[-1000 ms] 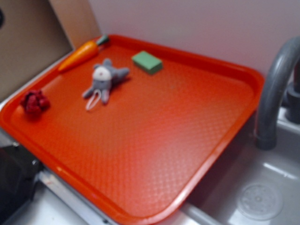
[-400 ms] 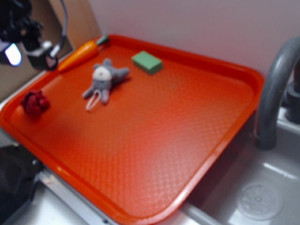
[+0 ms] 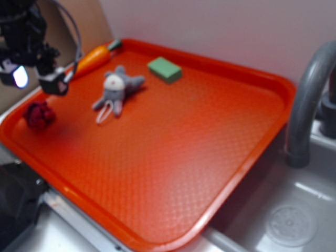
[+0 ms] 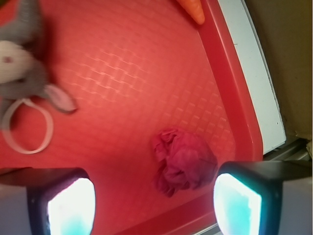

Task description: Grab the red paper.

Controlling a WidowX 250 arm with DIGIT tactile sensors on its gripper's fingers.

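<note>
Since a moment ago we have dropped lower, our gripper spread wide and empty above the red paper (still untouched, near the tray edge). We judge this the approach: descend, straddle, close. Beyond lie plush toy, carrot, sink.

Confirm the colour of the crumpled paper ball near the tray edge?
Dark red paper ball, clearest in the wrist view.
</note>
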